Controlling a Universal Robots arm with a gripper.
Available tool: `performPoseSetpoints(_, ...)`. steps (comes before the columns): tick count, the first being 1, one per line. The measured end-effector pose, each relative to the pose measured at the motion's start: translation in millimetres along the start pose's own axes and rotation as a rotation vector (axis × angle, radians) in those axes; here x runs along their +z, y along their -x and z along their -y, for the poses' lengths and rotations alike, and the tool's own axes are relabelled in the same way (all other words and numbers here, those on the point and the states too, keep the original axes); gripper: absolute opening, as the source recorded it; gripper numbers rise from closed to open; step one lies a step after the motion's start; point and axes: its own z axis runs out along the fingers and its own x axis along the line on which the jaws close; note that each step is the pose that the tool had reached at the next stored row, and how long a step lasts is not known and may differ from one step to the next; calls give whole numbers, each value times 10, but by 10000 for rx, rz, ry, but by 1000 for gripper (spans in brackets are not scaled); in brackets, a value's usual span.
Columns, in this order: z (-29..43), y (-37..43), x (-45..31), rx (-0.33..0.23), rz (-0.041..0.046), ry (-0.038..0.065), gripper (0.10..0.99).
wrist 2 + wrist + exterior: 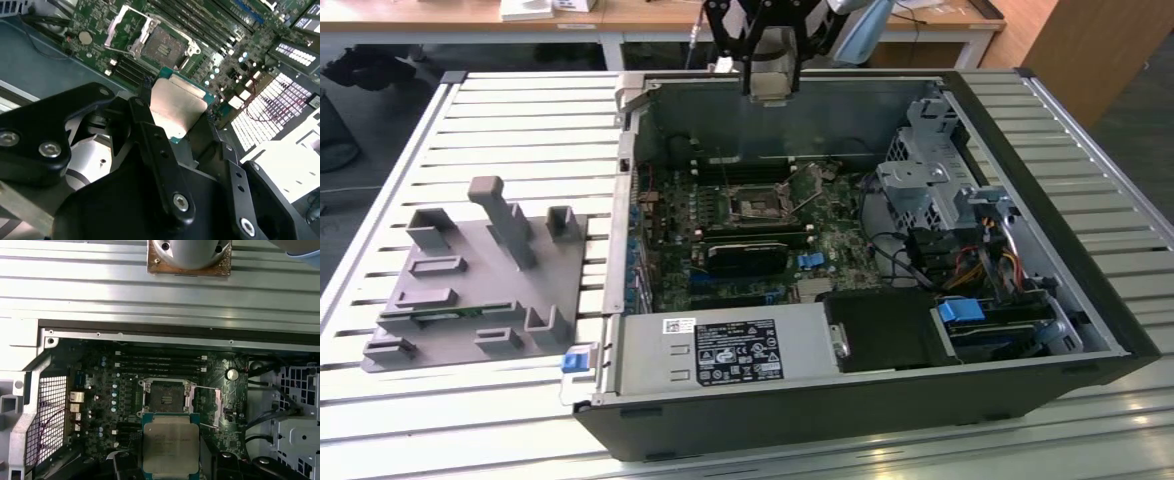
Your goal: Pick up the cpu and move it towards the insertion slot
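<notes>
The cpu (171, 442), a flat square chip with a shiny silver top and a pale green rim, is clamped between my black fingers (150, 130). My gripper (769, 80) is shut on it and hangs above the motherboard in the open computer case. The insertion slot (758, 205) lies on the green motherboard below, a square black socket with its silver frame and lever swung open. In both wrist views the slot (166, 397) sits just beyond the chip's edge, with nothing in it (162, 47).
The case (1067, 300) lies open on a slatted metal table (520, 120). A long black card (750, 255) sits near the slot, with a power supply (720, 355) at the front and a drive cage (921, 180) and cables on the exterior view's right. A grey fixture plate with blocks (467, 290) lies to the left.
</notes>
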Motion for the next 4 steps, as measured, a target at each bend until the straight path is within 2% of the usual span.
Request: performPoseSetpoints(4,-1,0,0,0,-1,-1,541)
